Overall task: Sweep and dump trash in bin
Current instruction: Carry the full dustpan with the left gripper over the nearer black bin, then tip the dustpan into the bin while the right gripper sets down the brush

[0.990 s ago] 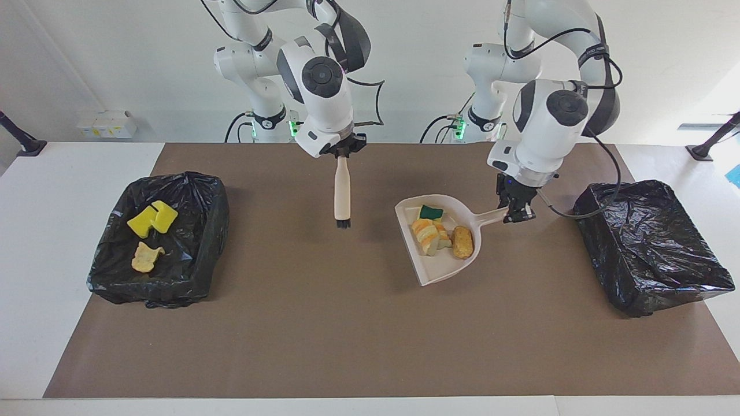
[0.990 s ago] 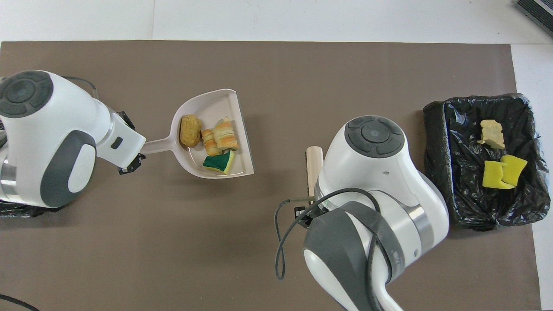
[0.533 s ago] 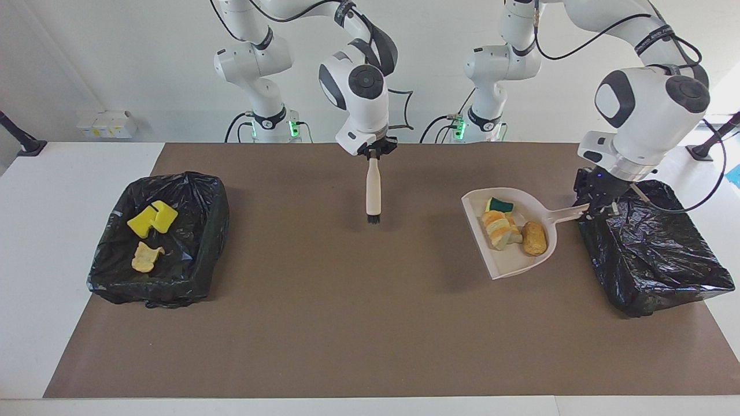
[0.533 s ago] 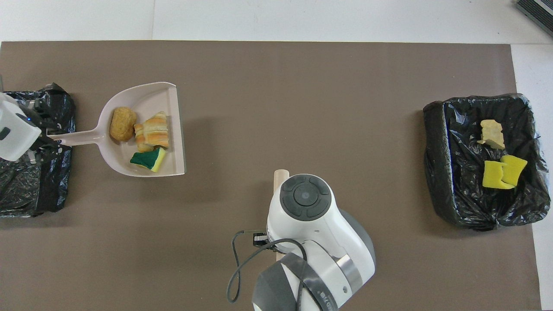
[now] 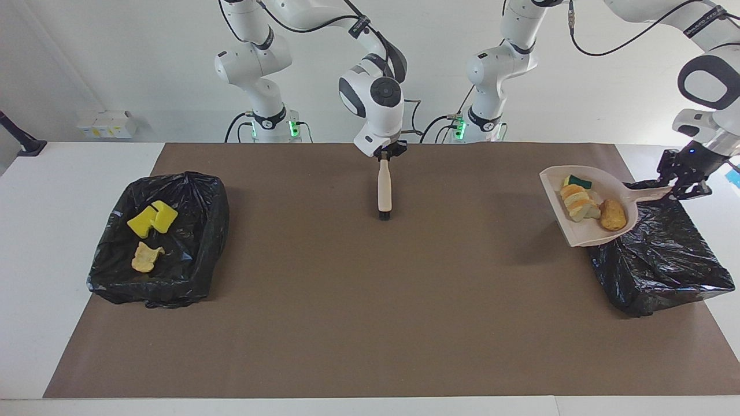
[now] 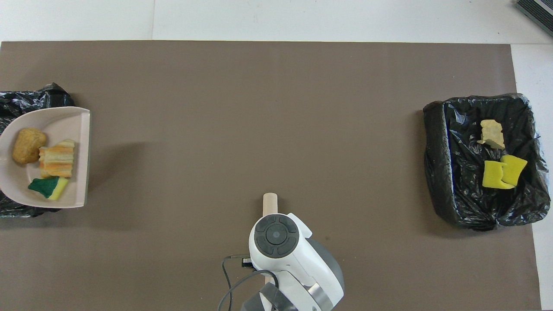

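So it's the dumping step: left tool (image 5: 682,188) clamped on the dustpan (image 5: 584,228) handle, trash (image 5: 589,205) riding in the pan over the bin (image 5: 665,260). Next it needs a tilt. Right tool (image 5: 388,155) grips the brush (image 5: 384,190), waiting.

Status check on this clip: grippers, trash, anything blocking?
Left gripper shut on dustpan, over the empty bin. Right gripper shut on brush, waiting mid-table. Trash not dumped. Nothing blocking.
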Controlling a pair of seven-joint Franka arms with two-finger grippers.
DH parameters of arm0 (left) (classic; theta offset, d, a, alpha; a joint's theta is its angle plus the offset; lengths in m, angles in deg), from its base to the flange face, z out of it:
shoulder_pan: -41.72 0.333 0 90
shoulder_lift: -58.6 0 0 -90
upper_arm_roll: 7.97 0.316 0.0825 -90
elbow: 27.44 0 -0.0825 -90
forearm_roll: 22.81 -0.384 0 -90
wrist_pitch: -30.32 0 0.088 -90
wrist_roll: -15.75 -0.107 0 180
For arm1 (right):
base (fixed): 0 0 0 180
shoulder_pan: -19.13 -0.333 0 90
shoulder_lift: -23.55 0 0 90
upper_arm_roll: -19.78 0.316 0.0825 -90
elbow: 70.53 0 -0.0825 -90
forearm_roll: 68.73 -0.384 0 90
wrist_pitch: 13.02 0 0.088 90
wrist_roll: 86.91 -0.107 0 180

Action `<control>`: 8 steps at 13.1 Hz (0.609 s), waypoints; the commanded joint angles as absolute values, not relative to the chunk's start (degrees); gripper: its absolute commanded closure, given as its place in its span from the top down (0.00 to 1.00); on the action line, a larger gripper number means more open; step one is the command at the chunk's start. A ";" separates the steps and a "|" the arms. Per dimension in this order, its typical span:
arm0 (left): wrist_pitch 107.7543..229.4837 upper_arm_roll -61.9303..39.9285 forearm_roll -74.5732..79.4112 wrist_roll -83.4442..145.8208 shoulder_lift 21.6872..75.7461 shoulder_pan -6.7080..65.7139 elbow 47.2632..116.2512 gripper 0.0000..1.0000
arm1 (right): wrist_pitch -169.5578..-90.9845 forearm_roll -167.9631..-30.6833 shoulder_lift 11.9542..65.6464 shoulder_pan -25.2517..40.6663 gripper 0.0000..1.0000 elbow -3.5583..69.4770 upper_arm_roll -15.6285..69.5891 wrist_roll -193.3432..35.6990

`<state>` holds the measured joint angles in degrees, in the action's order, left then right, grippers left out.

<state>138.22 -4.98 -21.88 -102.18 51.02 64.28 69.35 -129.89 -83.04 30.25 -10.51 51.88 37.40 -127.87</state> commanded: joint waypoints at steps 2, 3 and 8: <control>135.00 -5.34 -31.57 -105.11 40.95 66.85 51.61 0.00 | -132.29 -84.03 29.70 -10.22 0.00 54.10 37.36 -125.15; 136.22 -5.25 -33.68 -104.67 40.24 66.86 50.62 0.00 | -132.38 -84.03 29.70 -10.22 0.03 54.10 37.36 -124.44; 144.49 -5.34 -53.88 -95.54 41.28 64.67 54.45 0.00 | -132.11 -83.06 30.31 -9.79 1.00 51.91 37.18 -123.21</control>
